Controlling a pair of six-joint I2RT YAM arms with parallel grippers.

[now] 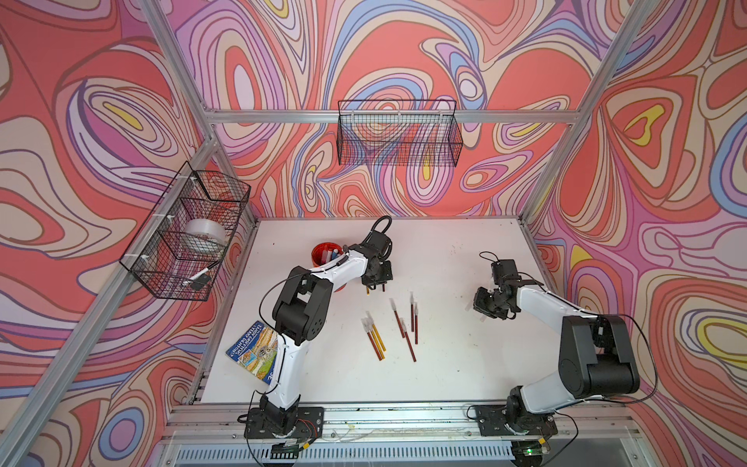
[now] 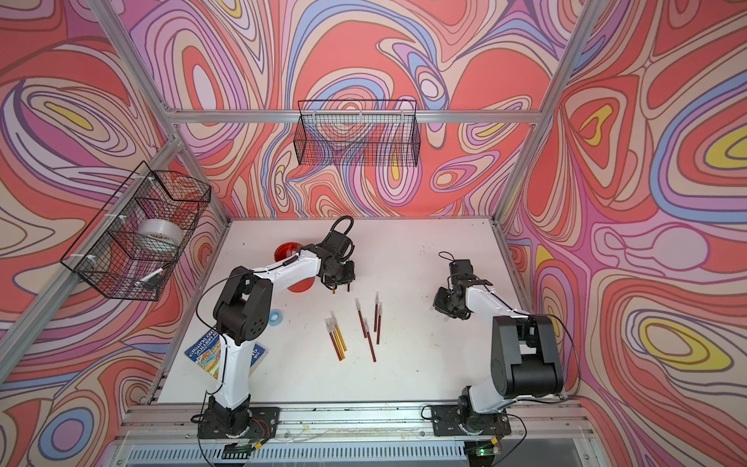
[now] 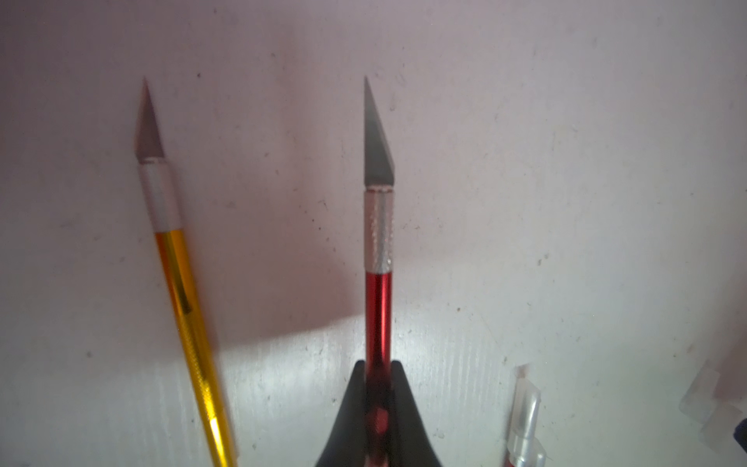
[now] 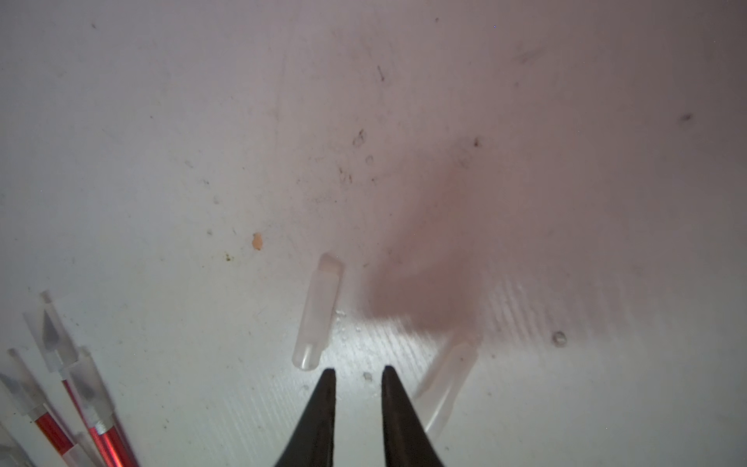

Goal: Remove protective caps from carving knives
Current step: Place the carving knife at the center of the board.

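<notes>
Left gripper (image 3: 378, 366) clamping red knife (image 3: 378, 307), right gripper (image 4: 359, 370) parted beside loose cap (image 4: 317, 311)

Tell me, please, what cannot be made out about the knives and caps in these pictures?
Red knife, left wrist view: its rear handle is hidden by the left gripper's fingers and the picture's edge.
Yellow knife, same view: blurred, cut off by the edge; support unseen.
One loose cap, right wrist view: partly behind a right gripper finger.
Knife pile, in a top view: too small to count caps.
</notes>
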